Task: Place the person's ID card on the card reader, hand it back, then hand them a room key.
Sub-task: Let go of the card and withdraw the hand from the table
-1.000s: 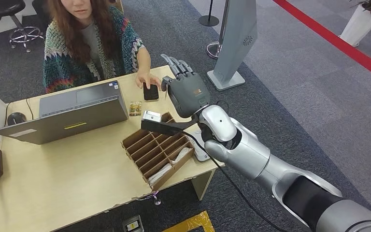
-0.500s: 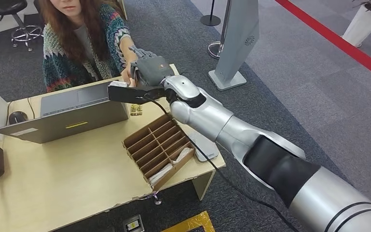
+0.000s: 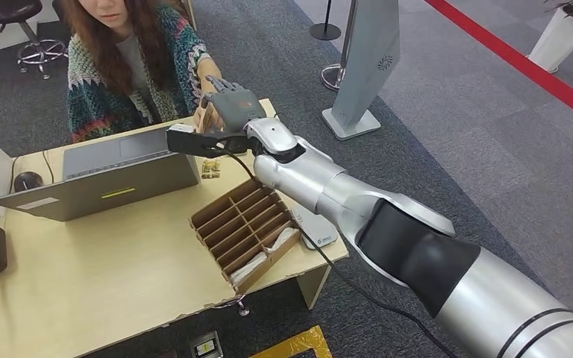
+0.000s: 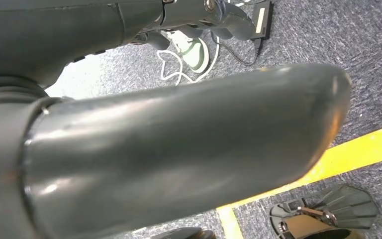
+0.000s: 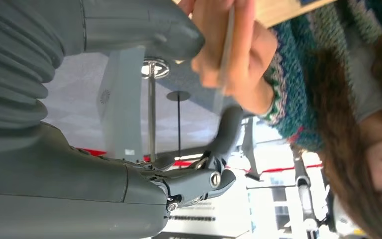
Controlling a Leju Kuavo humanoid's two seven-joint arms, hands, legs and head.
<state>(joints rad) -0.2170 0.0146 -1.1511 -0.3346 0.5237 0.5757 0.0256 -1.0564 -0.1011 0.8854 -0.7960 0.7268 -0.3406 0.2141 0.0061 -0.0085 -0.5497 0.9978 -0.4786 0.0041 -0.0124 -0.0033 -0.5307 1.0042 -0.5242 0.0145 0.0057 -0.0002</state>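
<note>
My right hand (image 3: pixel 227 104) is stretched out over the far edge of the surface (image 3: pixel 119 261), right up against the person's hand (image 3: pixel 207 112), which sits just to its left at the same height. In the right wrist view, the person's hand (image 5: pixel 226 50) pinches a thin pale card (image 5: pixel 227 47) edge-on, its long axis running away from the person's palm toward my darker fingers. The card lies just beyond my thumb tip and between it and my darker fingers (image 5: pixel 224 134), which are spread well apart from the thumb. So I judge my hand to be wide open and holding nothing, with the card still in the person's grip. Whether my thumb touches the card I cannot tell.

The coming move turns on that gap: the card must stay clear of my thumb and fingers as I draw away, and my right arm is the only one near it. My left hand (image 4: pixel 179 149) hangs by the floor, and I cannot tell how open it is.

Compared with a second ago, my right hand has swung from above the divided box (image 3: pixel 246 231) left and far toward the person. In the last half second it has crept only slightly farther, and the person's hand has stayed at about the same place.
</note>
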